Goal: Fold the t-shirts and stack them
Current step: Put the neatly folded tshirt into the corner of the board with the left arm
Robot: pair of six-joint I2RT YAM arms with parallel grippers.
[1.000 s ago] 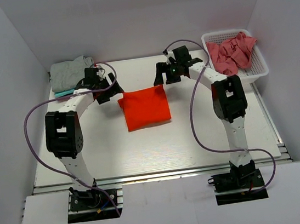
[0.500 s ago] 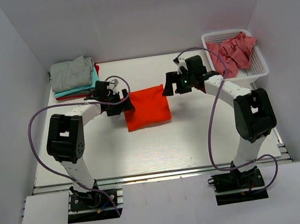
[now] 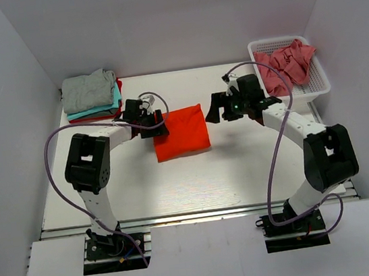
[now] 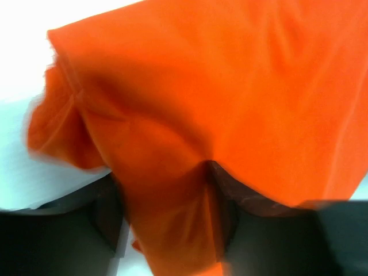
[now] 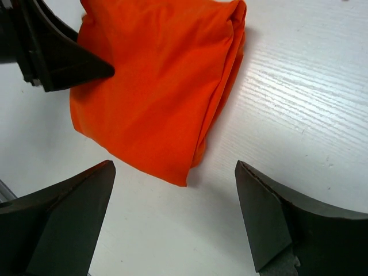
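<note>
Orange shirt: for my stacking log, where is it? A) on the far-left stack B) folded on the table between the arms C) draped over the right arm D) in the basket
B: the orange shirt lies folded on the table, apart from the stack and basket.

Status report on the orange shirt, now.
Left gripper astride orange shirt, left edge, grip unconfirmed. Right gripper open, beside right edge. Shirt folded on table. Nothing blocking path to stack.
</note>
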